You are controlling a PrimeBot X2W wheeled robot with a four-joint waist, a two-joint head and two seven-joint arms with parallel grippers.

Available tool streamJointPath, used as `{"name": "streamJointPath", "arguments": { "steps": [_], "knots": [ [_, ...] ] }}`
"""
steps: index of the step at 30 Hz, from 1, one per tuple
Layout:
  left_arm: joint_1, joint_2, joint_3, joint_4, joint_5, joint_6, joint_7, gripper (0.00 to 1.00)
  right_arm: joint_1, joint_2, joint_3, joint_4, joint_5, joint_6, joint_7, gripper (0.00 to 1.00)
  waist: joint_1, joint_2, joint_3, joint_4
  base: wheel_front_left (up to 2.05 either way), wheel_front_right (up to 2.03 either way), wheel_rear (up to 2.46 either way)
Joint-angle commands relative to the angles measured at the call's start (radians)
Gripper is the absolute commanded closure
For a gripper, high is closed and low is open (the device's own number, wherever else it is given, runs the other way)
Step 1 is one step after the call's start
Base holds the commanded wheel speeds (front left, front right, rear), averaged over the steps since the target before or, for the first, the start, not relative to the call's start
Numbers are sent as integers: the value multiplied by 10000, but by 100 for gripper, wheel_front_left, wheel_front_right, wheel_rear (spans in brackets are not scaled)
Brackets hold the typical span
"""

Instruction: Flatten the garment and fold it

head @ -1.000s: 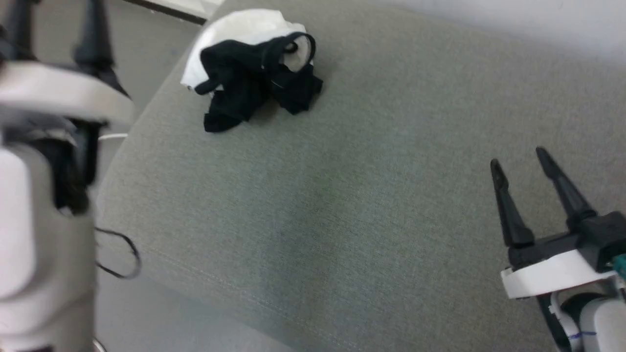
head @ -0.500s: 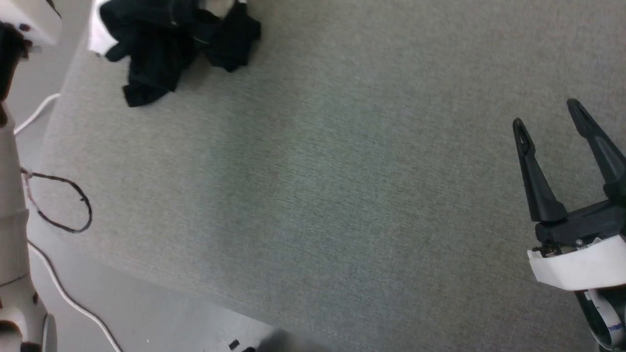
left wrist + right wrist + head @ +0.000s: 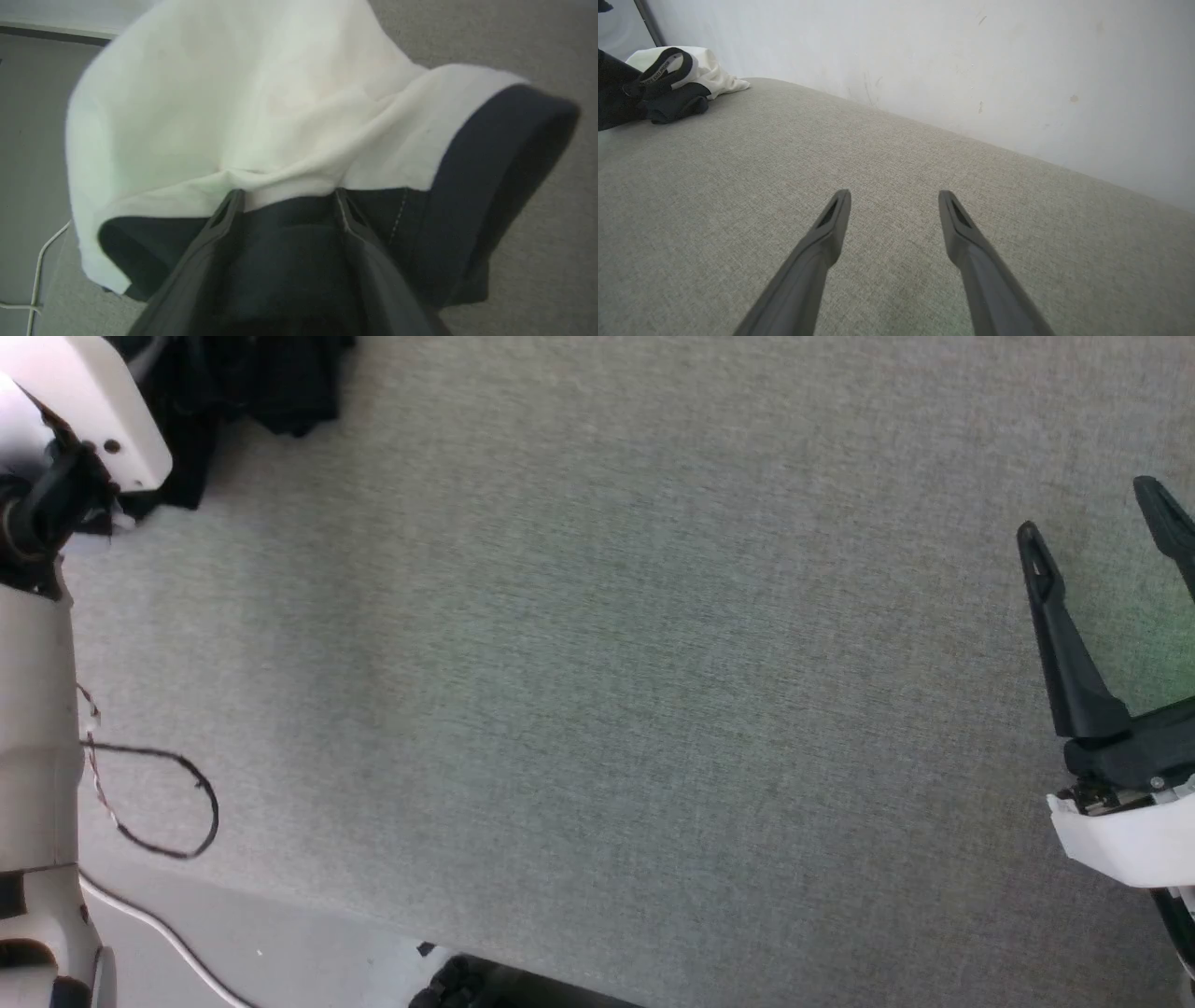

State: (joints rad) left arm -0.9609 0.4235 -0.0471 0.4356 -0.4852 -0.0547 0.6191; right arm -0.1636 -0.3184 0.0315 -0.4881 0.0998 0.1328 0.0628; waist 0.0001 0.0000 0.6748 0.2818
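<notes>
1. The big grey fabric surface [image 3: 597,663] is mostly bare, so there's plenty of room to spread stuff out.
2. The garment [image 3: 677,79] sits crumpled in a heap at the far left corner, white body and black sleeves all bunched up. I'd say we're at the very first step: grabbing it, nothing flattened yet.
3. The left gripper [image 3: 286,198] is right on the heap, jaws wide, tips at the seam where white meets black. Next move, I reckon: pinch there and drag it toward the middle.
4. The right gripper [image 3: 1088,513] hovers at the near right, well apart from the garment, jaws wide, holding nothing.
</notes>
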Motion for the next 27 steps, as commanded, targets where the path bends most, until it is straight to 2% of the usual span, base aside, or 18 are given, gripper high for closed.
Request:
{"name": "streamJointPath", "arguments": {
  "steps": [1,2,3,4,5,14,21,27],
  "knots": [
    [153,-2,-33,120,-67,137,168,0,-51,-40,-44,-80,70,-21,33,0,-1,0,291,-206,0,0,0],
    [200,-10,-76,196,-58,200,320,0,-33,-46,-61,-96,78,-21,37,0,-1,0,311,-207,0,0,0],
    [244,-7,-129,237,-42,221,430,20,-23,-49,-68,-110,85,-21,44,0,-1,0,325,-210,0,0,0],
    [288,1,-165,250,-27,229,473,82,-23,-51,-65,-120,95,-21,56,0,-1,0,331,-219,0,0,0],
    [347,4,-197,263,-27,227,515,100,-33,-54,-54,-124,107,-21,68,0,-1,0,323,-231,0,0,0],
    [472,334,-190,48,160,178,-109,100,-194,82,81,94,215,-21,-41,0,-1,0,-147,-286,0,0,0],
    [11,919,-167,-520,588,102,-907,100,-304,621,399,802,313,-21,-544,0,-1,0,-1135,-560,0,0,0],
    [-693,1126,-302,-1146,812,-42,-1396,100,-167,1137,332,1594,353,-21,-1030,0,-1,0,-2180,-761,0,0,0]
  ]
}}
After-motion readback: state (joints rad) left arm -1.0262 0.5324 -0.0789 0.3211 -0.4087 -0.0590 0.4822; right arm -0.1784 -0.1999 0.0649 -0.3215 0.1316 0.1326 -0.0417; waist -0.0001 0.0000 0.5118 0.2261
